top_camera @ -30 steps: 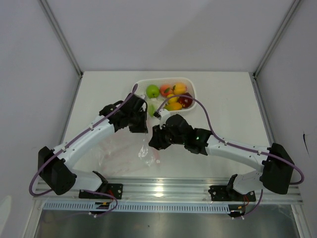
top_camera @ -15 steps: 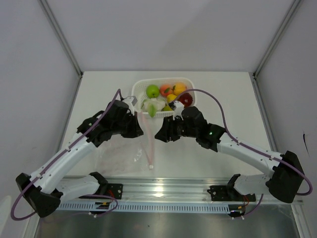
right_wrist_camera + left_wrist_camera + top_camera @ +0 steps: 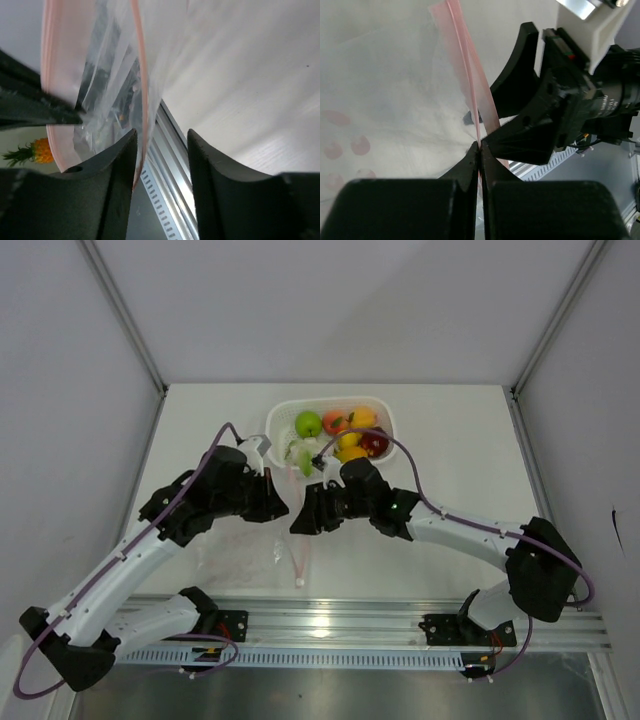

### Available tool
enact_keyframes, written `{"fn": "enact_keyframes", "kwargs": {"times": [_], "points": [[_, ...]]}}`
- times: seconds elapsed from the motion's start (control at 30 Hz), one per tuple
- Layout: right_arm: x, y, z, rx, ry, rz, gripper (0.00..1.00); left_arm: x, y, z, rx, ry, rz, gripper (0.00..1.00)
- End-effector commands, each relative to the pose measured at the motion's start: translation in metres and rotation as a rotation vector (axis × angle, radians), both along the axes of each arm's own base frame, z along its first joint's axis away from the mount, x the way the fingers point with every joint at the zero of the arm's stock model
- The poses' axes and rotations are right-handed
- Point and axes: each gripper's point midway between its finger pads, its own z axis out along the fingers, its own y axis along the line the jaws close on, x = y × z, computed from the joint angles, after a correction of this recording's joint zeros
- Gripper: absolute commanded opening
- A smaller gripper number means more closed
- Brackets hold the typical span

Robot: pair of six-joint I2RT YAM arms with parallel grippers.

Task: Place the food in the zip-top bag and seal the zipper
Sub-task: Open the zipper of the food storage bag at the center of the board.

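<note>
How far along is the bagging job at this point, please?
Done: no food visibly bagged; it sits in the basket. In hand: the left tool pinches the red zipper of the bag, the right tool open at that edge. Left: filling and sealing.

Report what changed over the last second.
The right gripper opened; the zip-top bag edge now sits between its jaws. The left gripper drew slightly toward the near edge, and the zipper still runs straight from it. The left gripper stays shut on the zipper; the food stays in the basket.
</note>
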Motion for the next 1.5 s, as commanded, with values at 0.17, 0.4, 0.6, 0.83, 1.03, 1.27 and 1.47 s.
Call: {"fn": "enact_keyframes", "kwargs": {"times": [0.17,0.4,0.6,0.83,1.03,1.27,1.47], "points": [[0.032,0.014,0.025,-0.061,-0.150,-0.132,0.00,-0.007,0.017,0.008,0.028,-0.034,0.033,0.01],[0.070,-0.062,-0.009,-0.427,-0.263,-0.438,0.00,-0.009,0.053,0.006,0.122,-0.098,0.141,0.00],[0.066,-0.075,0.003,-0.435,-0.312,-0.453,0.00,-0.018,0.060,0.010,0.110,-0.120,0.130,0.01],[0.028,-0.014,0.055,-0.327,-0.364,-0.339,0.00,-0.022,0.035,0.018,-0.005,-0.115,0.057,0.01],[0.016,0.012,0.073,-0.326,-0.364,-0.316,0.00,-0.023,0.023,0.022,-0.028,-0.091,0.009,0.09],[0.014,0.017,0.069,-0.377,-0.348,-0.328,0.00,-0.024,0.026,0.028,-0.040,-0.114,0.018,0.44],[0.006,0.025,0.076,-0.353,-0.344,-0.314,0.00,-0.020,0.029,0.020,-0.012,-0.101,0.039,0.51]]}}
